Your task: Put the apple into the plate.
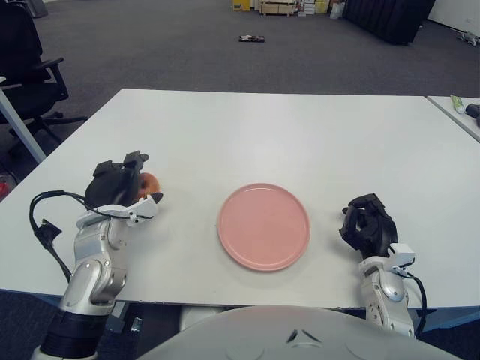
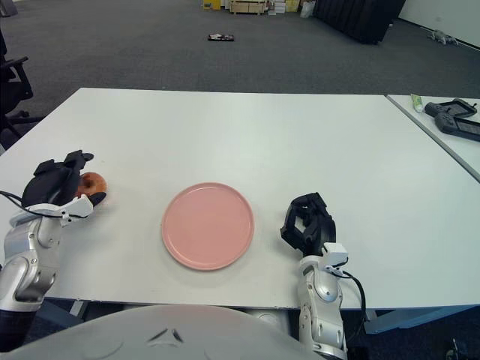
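The apple (image 2: 93, 182), reddish-orange, sits on the white table (image 1: 255, 127) out at nine o'clock from the pink plate (image 1: 263, 225), well apart from it. Right up against the fruit, on its far-left side, is the left hand (image 1: 116, 182): dark fingers (image 1: 137, 159) arch over the top of the apple, and a lower finger shows just below it. Whether those fingers are truly clamped on the apple or only cupped around it, I cannot tell. A black cable (image 1: 45, 225) loops off the left forearm toward the table's near-left edge.

The plate lies flat near the table's front centre. Over at three o'clock from the plate, near the front edge, the right hand (image 1: 367, 223) shows with its fingers curled in on themselves, holding nothing.

Beyond the table, at ten o'clock, a black office chair (image 1: 26, 67) stands on the grey carpet. At two o'clock, a second table (image 2: 442, 127) carries a dark controller-like device (image 2: 452, 118).
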Controlling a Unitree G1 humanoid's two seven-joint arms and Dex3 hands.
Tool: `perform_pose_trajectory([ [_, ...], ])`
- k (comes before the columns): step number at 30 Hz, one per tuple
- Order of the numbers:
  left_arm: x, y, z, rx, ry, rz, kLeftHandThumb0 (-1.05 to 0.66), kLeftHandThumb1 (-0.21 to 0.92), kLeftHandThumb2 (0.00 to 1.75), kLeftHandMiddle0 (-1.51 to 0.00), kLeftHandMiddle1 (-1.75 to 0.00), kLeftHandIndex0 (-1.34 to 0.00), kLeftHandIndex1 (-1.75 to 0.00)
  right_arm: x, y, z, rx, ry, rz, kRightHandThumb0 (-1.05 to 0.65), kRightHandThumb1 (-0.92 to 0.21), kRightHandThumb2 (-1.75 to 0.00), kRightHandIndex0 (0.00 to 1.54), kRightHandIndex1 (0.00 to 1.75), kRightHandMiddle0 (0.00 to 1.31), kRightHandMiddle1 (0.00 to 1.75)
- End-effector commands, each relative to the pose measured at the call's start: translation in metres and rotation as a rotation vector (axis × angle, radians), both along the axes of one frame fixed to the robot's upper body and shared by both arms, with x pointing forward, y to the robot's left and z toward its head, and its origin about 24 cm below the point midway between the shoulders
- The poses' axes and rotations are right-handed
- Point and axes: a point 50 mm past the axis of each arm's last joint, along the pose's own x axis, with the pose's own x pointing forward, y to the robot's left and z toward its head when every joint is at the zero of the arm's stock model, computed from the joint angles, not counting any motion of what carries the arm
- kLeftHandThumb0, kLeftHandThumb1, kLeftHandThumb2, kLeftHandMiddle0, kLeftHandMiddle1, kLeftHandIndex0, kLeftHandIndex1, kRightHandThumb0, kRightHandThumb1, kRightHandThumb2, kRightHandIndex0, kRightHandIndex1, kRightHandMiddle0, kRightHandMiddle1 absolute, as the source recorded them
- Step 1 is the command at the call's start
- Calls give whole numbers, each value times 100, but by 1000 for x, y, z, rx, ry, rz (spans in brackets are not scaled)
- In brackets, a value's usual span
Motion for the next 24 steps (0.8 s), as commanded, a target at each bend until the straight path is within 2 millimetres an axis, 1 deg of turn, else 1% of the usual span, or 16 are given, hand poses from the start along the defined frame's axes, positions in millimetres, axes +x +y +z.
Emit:
perform_pose_trajectory([
  [1, 1, -1, 2, 51, 34, -1, -105, 90, 31, 0, -3, 0, -2, 2, 0, 4, 6, -14, -5, -42, -52, -108, 110, 175, 45, 175],
  [5, 0, -1, 1, 85, 53, 3, -105, 92, 28, 0, 0, 0, 0, 2, 0, 4, 5, -16, -6, -42, -52, -108, 110, 175, 45, 175],
  [16, -2, 0, -2, 136, 73, 11, -105, 89, 23, 0, 0, 0, 0, 1, -1, 4, -20, -14, 2, -42, -51, -109, 111, 175, 46, 175],
  [24, 2, 2, -12, 132, 100, 28, -105, 87, 20, 0, 0, 0, 0, 1, -1, 4, -2, -19, -10, -43, -49, -111, 113, 175, 48, 175],
])
